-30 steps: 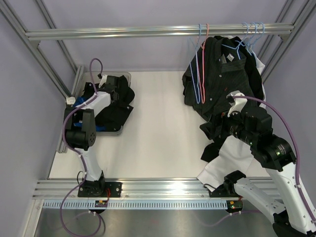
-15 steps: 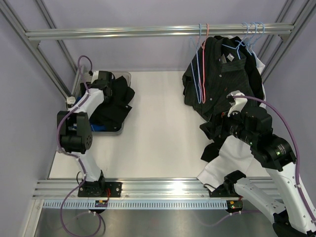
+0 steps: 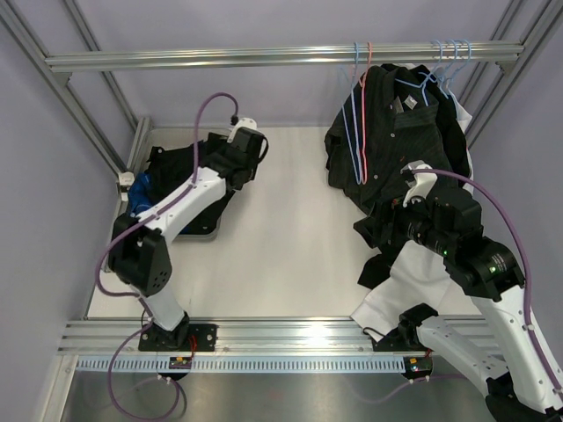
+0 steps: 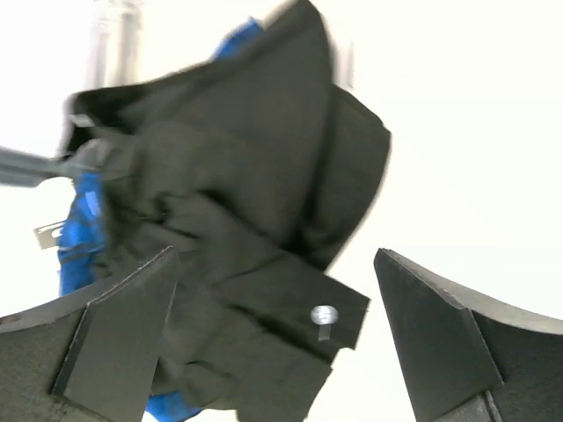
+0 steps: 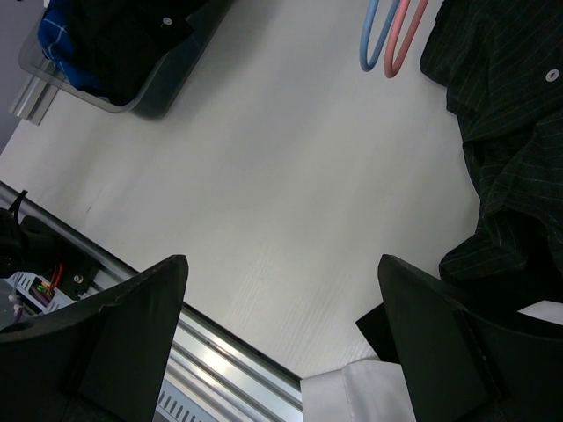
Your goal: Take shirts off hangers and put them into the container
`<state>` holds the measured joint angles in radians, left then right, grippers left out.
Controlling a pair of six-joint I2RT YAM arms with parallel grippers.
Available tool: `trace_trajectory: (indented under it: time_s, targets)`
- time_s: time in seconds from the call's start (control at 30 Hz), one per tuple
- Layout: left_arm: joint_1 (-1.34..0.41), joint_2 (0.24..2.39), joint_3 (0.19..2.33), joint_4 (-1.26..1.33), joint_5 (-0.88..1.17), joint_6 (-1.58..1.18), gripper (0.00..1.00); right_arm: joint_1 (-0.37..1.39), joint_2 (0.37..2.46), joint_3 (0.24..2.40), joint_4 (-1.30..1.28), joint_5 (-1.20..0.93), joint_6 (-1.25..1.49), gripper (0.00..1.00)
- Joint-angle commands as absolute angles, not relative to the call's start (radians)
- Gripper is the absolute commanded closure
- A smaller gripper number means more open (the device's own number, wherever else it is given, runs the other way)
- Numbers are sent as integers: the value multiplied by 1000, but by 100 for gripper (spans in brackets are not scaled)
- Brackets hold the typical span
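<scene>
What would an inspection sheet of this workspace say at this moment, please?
Surface: white table, carrying bin and cloth.
Job's things: black shirt and blue plaid shirt piled in the grey bin; a dark shirt hangs from the top rail; pink-red hanger and light blue hanger hang beside it.
Clutter: white cloth under the right arm.
Grippers: left gripper open above the piled shirts; right gripper open, holding nothing.
Cables: purple cable loops over each arm.
Surroundings: grey walls, aluminium base rails.
</scene>
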<state>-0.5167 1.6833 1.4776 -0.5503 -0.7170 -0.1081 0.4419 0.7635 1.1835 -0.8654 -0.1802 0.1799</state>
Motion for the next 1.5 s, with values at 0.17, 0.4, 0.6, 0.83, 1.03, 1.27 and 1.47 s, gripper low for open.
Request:
trace_trajectory:
  time_s: [0.17,0.4,0.6,0.83,1.03,1.27,1.47]
  targets:
    - [-526,1925,1566,-531,-798,-55,9,439,747,1201,-862,-212,193,1]
    - [-525,2009,1589,-519,-853,-32,32,439,726,1190,-874,-196,201,1]
    - [-523,1993,1592,-514,-851,-35,50,439,719,1184,-871,-187,202,1]
    - [-520,1971,1597,-503,-850,-29,63,439,724,1181,-865,-192,202,1]
    - [-509,1956,1597,-512,-853,-32,76,439,726,1178,-865,-193,198,1]
    - [-494,1872,1583,-535,-856,-32,94,439,730,1181,-865,-192,190,1]
    - [-445,1824,1537,-540,-851,-41,98,439,745,1183,-859,-198,183,1]
